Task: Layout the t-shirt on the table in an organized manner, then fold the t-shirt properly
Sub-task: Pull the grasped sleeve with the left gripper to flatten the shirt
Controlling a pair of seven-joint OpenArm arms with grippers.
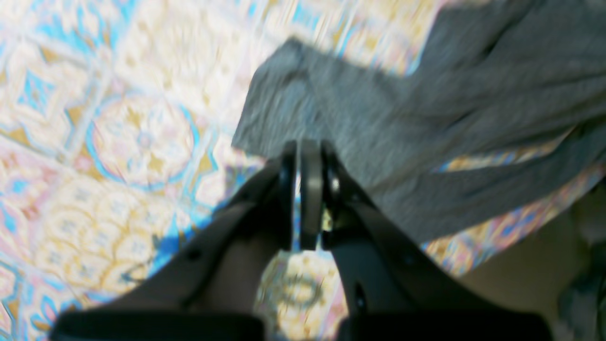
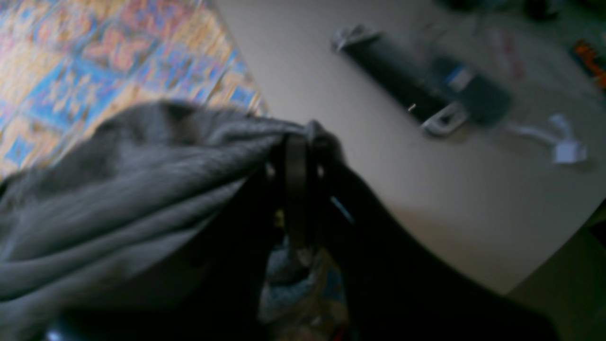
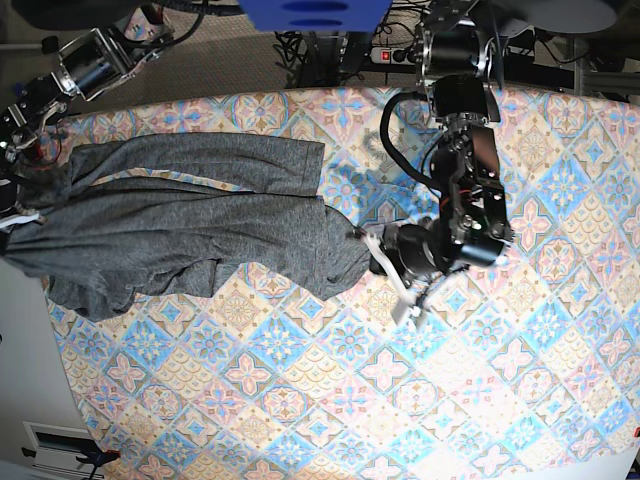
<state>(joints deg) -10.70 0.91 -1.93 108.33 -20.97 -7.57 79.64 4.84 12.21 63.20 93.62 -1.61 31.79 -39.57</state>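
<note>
Only right gripper on t-shirt (image 3: 180,235) edge

Left tool (image 1: 303,156) shut and empty near grey t-shirt (image 1: 426,123) edge, fabric spread on patterned table (image 1: 118,142).

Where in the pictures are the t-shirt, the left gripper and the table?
t-shirt (image 3: 180,235): base view, middle of the grey body.
left gripper (image 1: 305,154): left wrist view, shut fingertips at the shirt's edge.
table (image 3: 400,400): base view, bare patterned cloth.

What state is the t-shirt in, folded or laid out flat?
Neither: the t-shirt lies stretched and bunched in wrinkles across the table, one end hanging past the edge; not folded.
</note>
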